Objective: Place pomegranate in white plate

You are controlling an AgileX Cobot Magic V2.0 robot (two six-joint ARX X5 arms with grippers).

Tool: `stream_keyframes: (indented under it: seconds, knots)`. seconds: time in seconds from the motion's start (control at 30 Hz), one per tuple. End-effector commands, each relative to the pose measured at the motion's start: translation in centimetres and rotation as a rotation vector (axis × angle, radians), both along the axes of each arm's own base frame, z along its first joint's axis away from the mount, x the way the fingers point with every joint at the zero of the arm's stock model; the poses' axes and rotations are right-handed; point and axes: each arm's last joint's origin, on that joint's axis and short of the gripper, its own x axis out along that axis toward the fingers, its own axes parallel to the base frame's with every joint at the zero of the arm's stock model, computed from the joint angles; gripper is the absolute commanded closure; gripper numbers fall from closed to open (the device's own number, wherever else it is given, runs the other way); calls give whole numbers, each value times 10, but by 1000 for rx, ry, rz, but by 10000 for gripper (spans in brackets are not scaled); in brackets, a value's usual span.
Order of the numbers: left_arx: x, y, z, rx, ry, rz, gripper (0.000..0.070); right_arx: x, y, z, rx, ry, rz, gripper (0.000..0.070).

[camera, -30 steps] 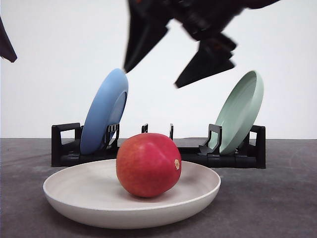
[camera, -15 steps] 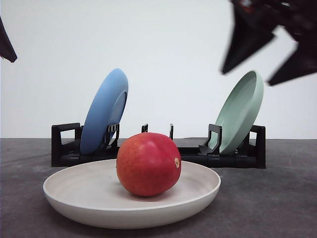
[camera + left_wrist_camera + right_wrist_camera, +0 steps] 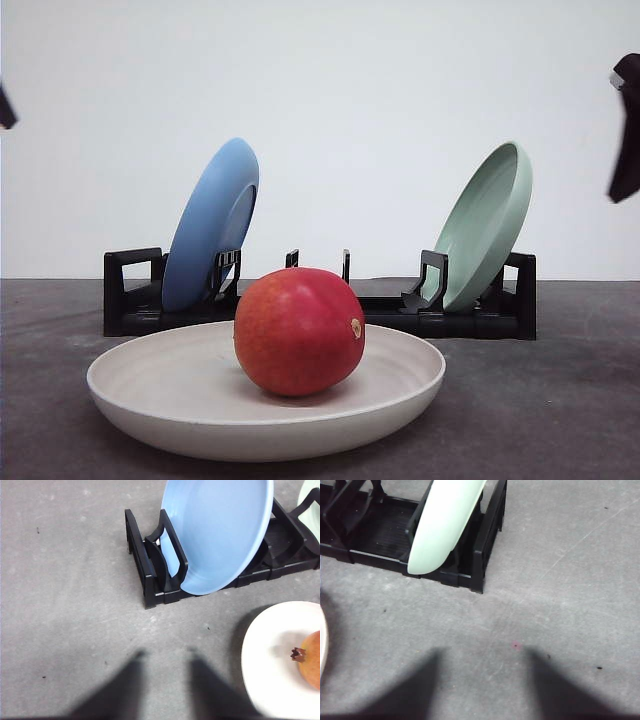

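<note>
The red pomegranate (image 3: 298, 332) rests in the middle of the white plate (image 3: 160, 400) at the table's front, with nothing touching it. In the left wrist view the pomegranate (image 3: 311, 660) shows its tan crown at the picture's edge, lying on the white plate (image 3: 270, 665). My left gripper (image 3: 166, 655) is open over bare table, between the rack and that plate, holding nothing. My right gripper (image 3: 484, 652) is open too, over bare table in front of the rack's right end. A sliver of the white plate (image 3: 322, 640) shows in the right wrist view.
Behind the plate a black dish rack (image 3: 135, 295) holds a blue plate (image 3: 212, 222) on the left and a pale green plate (image 3: 488, 225) on the right, both leaning on edge. Dark arm parts (image 3: 627, 130) hang high at the front view's right edge.
The right arm has swept from above the plate to the far right edge of the front view. The pomegranate and plate have stayed still.
</note>
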Motion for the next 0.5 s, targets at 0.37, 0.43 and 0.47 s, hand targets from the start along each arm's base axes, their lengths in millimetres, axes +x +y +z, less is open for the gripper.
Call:
stream_keyframes:
  seconds: [0.37, 0.43, 0.47]
  knots:
    - [1, -1, 2, -33, -3, 15, 700, 2, 1, 1, -7, -13, 7, 684]
    - [1, -1, 2, -33, -3, 15, 700, 2, 1, 1, -7, -13, 7, 684]
    - [1, -1, 2, -33, -3, 15, 700, 2, 1, 1, -7, -13, 7, 684]
